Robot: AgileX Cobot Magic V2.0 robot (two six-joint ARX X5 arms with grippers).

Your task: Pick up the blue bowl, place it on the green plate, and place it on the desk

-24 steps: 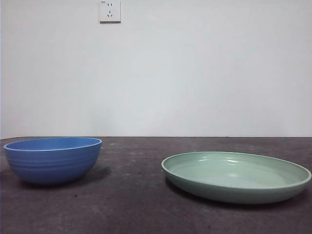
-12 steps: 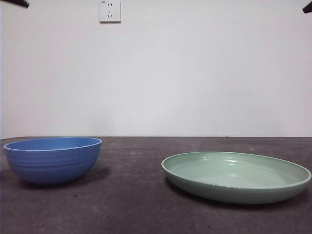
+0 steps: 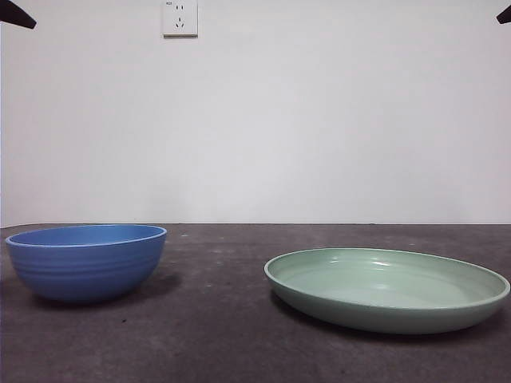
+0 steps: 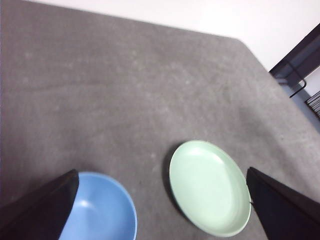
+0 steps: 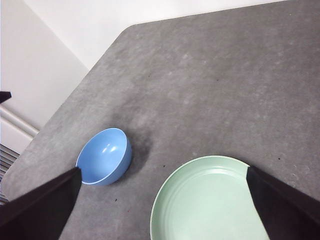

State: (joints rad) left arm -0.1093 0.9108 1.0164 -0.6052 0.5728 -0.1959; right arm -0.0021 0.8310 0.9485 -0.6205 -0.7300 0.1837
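Observation:
The blue bowl [image 3: 86,262] stands upright and empty on the desk [image 3: 215,319] at the left. The green plate [image 3: 387,287] lies flat and empty at the right, apart from the bowl. My left gripper [image 4: 161,172] is open and empty, high above the desk, with the bowl [image 4: 100,212] and plate [image 4: 210,187] below it. My right gripper [image 5: 163,170] is open and empty, also high, looking down on the bowl [image 5: 104,156] and plate [image 5: 210,200]. In the front view the arms show only as black tips at the top left corner [image 3: 16,14] and top right corner [image 3: 504,14].
A white wall socket [image 3: 180,17] sits on the white wall behind the desk. The desk's far edge and a rounded corner [image 5: 127,30] show in the right wrist view. A dark frame [image 4: 300,55] stands beyond the desk's corner in the left wrist view.
Black arm tips have come into the front view's top corners, and the left one now reaches lower. The bowl and plate have not moved.

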